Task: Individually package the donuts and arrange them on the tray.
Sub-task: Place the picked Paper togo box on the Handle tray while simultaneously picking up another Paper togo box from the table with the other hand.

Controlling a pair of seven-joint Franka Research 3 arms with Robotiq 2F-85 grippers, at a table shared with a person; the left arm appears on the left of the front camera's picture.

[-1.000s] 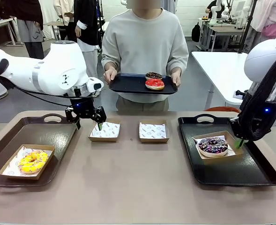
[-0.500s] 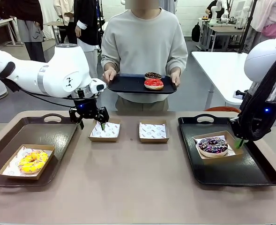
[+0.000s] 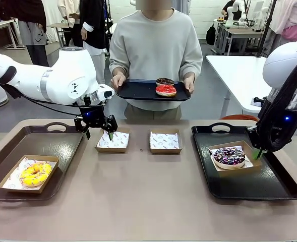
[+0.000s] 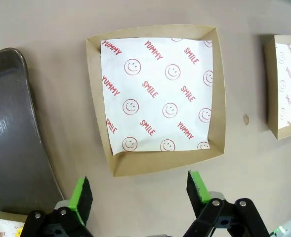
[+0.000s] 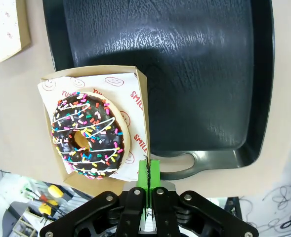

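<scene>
Brown tabletop; person opposite holds a serving tray (image 3: pixel 133 92) with red donut (image 3: pixel 166 90) and chocolate donut (image 3: pixel 165 80). Left gripper (image 4: pixel 139 190) spread wide, empty lined carton (image 4: pixel 157 94) just ahead of its fingertips, probably lining up a grasp. Right gripper (image 5: pixel 148 174) pinched shut on rim of donut carton (image 5: pixel 142 89), sprinkled donut (image 5: pixel 87 133) inside, likely positioning it on black tray (image 5: pixel 185 74)

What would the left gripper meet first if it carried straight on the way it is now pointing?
The left gripper, jaws open, points down at the near wall of the empty brown cardboard tray lined with smiley-print paper. It would probably meet that wall first, or the tan table beside it; depth is unclear.
</scene>
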